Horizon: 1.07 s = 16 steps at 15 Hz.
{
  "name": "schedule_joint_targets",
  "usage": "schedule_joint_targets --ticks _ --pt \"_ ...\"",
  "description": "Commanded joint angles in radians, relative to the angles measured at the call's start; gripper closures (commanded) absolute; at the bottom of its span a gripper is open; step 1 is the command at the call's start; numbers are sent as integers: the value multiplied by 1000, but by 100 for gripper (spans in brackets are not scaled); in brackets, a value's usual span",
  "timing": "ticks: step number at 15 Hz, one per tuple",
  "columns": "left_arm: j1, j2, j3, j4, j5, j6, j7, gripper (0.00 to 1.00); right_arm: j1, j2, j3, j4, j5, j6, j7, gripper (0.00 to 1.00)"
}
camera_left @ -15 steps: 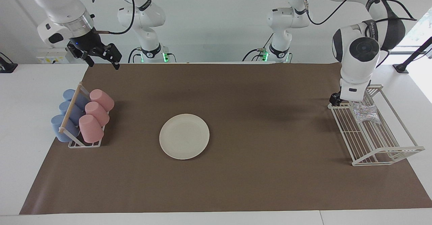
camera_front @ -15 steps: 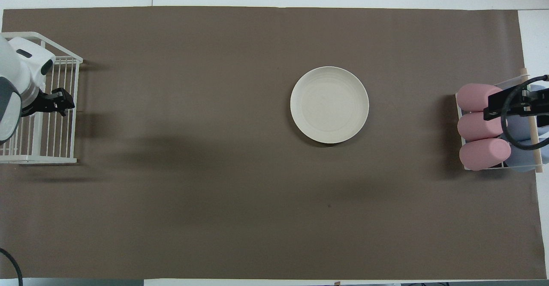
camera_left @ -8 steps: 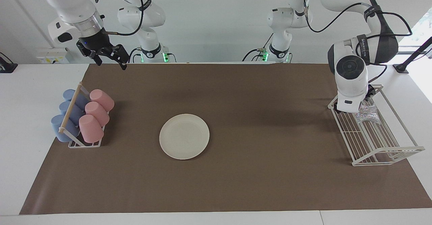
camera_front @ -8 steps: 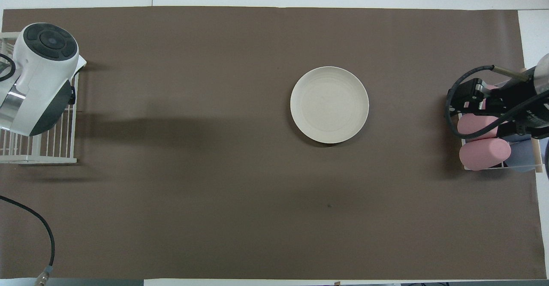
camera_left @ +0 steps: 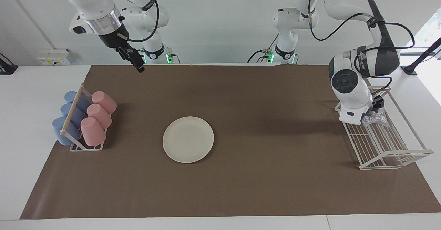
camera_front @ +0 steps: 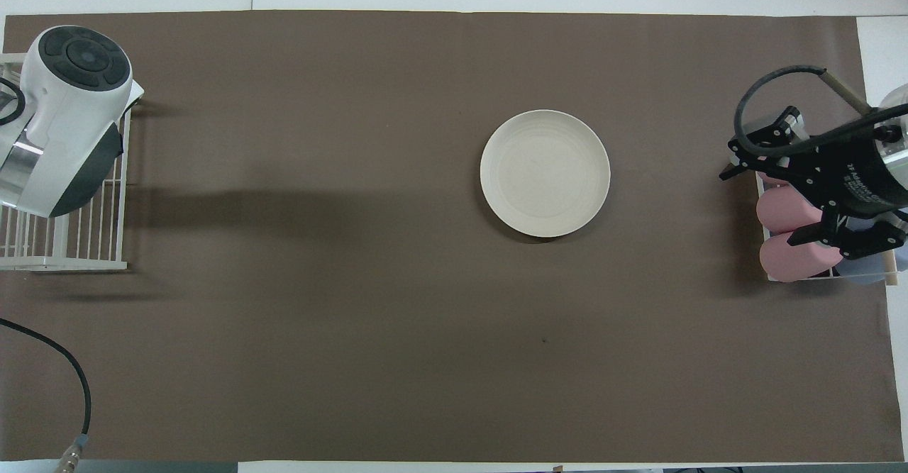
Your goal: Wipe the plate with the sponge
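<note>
While the round cream-white plate (camera_left: 188, 139) lies flat on the brown paper mat (camera_left: 262, 188) about mid-table, nothing touching it, I see my left arm bent down at its own end, wrist housing low over the white wire rack (camera_left: 382, 143). Left gripper (camera_left: 375, 108) is down inside the rack at the small silvery speckled sponge (camera_left: 376, 119), which sits on the rack's wires at the end nearer the robots. Only one black finger (camera_left: 379, 102) shows past the housing, just above the sponge. The fingers stand about two-thirds open, still closing; I cannot tell whether they have hold of the sponge. From overhead the arm's housing covers gripper and sponge; only rack wires (camera_front: 78, 235) show.

Right gripper (camera_left: 135, 60) hangs high over the mat, toward the right arm's end, holding nothing. Overhead it reads over the cup holder, black fingers (camera_front: 777, 125) spread wide apart.

Pink cups (camera_left: 96, 118) and blue cups (camera_left: 69, 118) lie tilted in a small white holder with a wooden bar (camera_left: 71, 111), at the right arm's end, well apart from the plate (camera_front: 545, 173).
</note>
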Motion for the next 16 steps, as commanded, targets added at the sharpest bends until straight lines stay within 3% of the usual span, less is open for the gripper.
schedule_joint_targets --ticks 1,3,7,11,16 --pt "-19 14 11 20 19 -24 1 80 0 -15 21 -5 24 -14 222 0" --pt "-19 14 11 20 20 -27 1 100 0 -16 22 -10 47 -11 292 0" --pt "-16 11 11 26 20 -25 1 100 0 -21 22 -16 48 -15 196 0" --pt "-11 4 5 105 -16 -95 30 100 -17 -26 19 -31 46 -14 148 0" --pt "-16 -1 5 367 -322 -362 75 100 -9 -29 16 -36 49 -11 240 0"
